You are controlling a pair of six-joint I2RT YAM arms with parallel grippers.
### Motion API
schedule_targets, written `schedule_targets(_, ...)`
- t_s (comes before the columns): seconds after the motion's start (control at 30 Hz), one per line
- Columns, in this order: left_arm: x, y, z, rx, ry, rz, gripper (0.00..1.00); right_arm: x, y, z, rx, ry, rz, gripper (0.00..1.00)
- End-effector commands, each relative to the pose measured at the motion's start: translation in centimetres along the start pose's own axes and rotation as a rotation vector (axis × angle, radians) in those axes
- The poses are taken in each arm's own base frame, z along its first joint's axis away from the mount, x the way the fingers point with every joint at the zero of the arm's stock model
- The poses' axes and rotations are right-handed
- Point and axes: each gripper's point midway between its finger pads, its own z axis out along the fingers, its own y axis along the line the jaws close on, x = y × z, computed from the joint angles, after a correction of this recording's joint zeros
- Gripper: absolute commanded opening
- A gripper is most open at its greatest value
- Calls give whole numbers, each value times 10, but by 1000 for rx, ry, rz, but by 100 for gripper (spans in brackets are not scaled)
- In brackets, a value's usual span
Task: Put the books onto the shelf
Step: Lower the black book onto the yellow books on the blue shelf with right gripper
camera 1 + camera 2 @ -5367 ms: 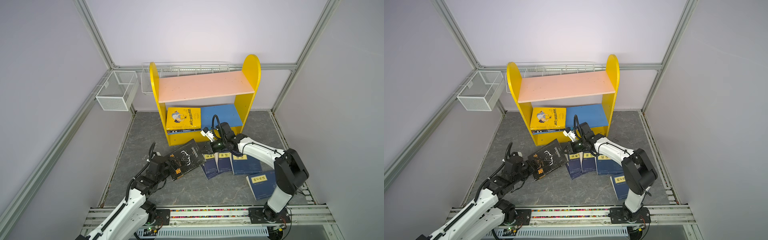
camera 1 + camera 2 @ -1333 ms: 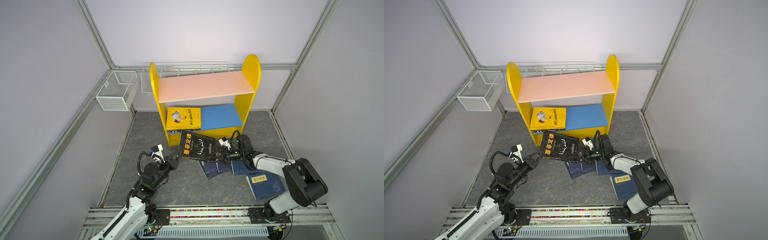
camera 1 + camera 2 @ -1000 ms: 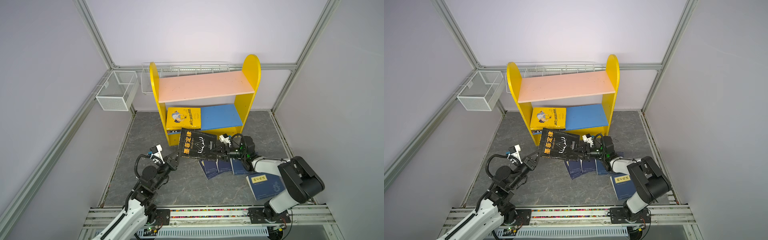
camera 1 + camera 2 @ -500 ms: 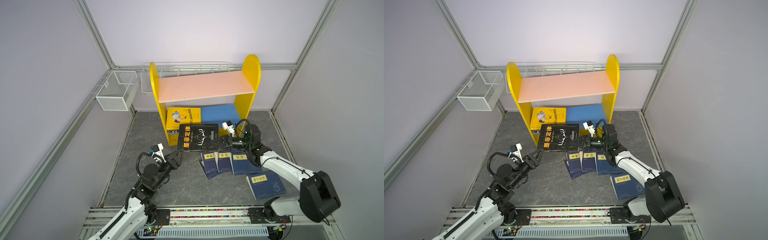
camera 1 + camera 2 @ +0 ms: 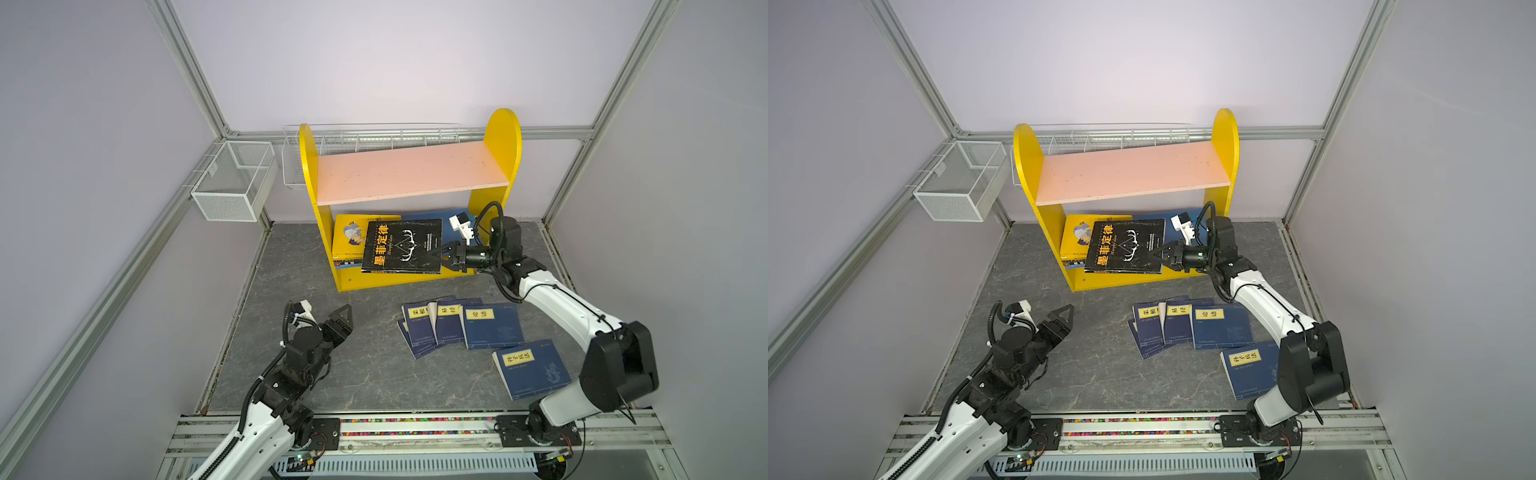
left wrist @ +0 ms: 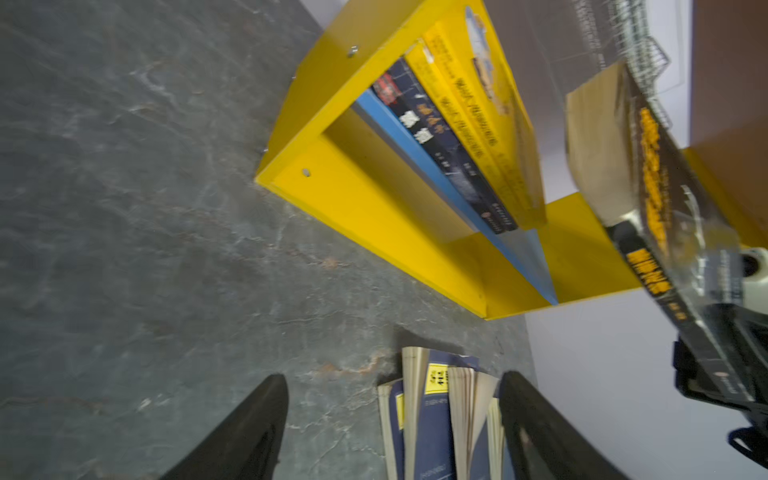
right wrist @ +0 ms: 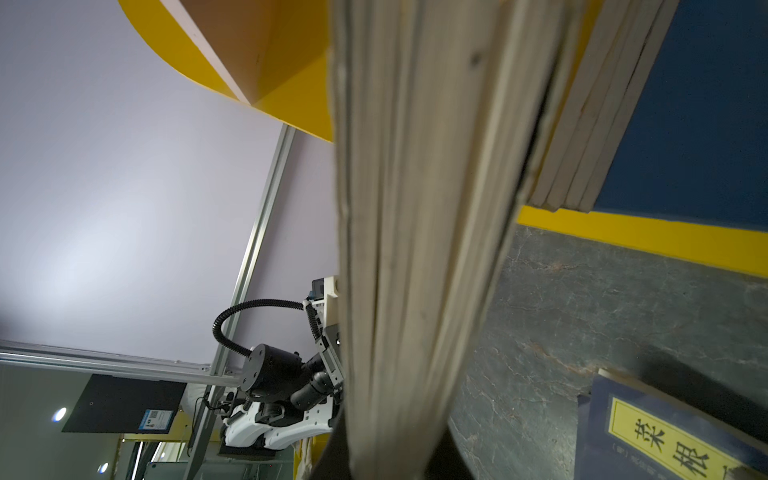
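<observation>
Grey marbled floor [image 5: 365, 374]. Right gripper [image 5: 441, 257] pinches black book [image 5: 401, 247] by one edge, mid-frame, before lower tier of shelf [image 5: 411, 178]. Left gripper [image 5: 338, 324] lower left, jaws wide, empty. Navy books [image 5: 461, 326] lie lower right. Risk: edge-held book sags, catches yellow stack [image 5: 353, 232], slips out.

black book [image 5: 401, 247] titled 墨菲定律, navy book [image 5: 492, 328] labelled 论语, another navy book [image 7: 673, 436] labelled 菜根
</observation>
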Motion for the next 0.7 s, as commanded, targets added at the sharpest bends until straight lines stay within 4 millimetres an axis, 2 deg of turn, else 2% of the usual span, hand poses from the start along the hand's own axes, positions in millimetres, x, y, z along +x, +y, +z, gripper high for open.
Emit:
schedule_targets(0.0,8,34,1,-117,-12,-73,80,-27,8,11,-38,-24,-123,7)
schedule_targets(0.23,15,33,9,-116,22,-70,80,-54,-9,48,-79,-4,-120,8)
schedule_targets(0.47,22,33,17,-120,53,-61,80,-63,-25,82,-88,38,-88,10)
schedule_targets(0.67,25,33,21,-118,63,-59,79,-68,-33,102,-96,57,-69,10)
